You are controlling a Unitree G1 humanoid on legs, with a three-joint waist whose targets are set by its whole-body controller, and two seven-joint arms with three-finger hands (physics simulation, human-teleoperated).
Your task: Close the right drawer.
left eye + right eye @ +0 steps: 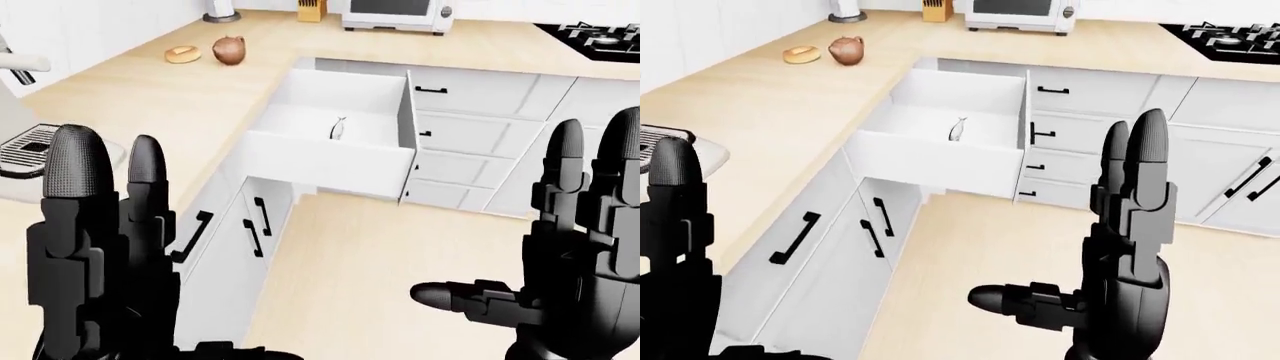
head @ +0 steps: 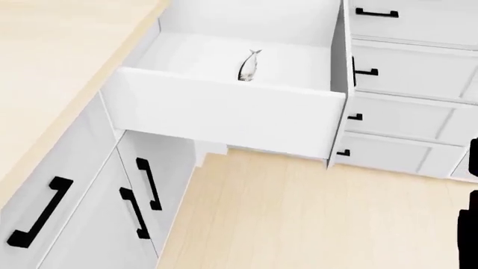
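Observation:
The right drawer (image 2: pixel 224 115) is a white box pulled far out of the corner cabinet, with a small silver fish (image 2: pixel 249 64) lying inside it. The left-eye view shows the same open drawer (image 1: pixel 330 161) mid-picture. Both my hands are raised close to the cameras, well short of the drawer. My left hand (image 1: pixel 110 195) stands at the lower left with fingers straight up, open. My right hand (image 1: pixel 1120 225) rises at the lower right, fingers upright and thumb out to the left, open and holding nothing. A black sliver (image 2: pixel 470 224) of it shows at the head view's right edge.
A stack of white drawers (image 2: pixel 411 73) with black handles sits right of the open one. Cabinet doors (image 2: pixel 142 196) stand below the wooden counter (image 1: pixel 180 105) on the left. On the counter are a bread roll (image 1: pixel 182 54), brown jug (image 1: pixel 229 50), microwave (image 1: pixel 395 11) and stove (image 1: pixel 595 37).

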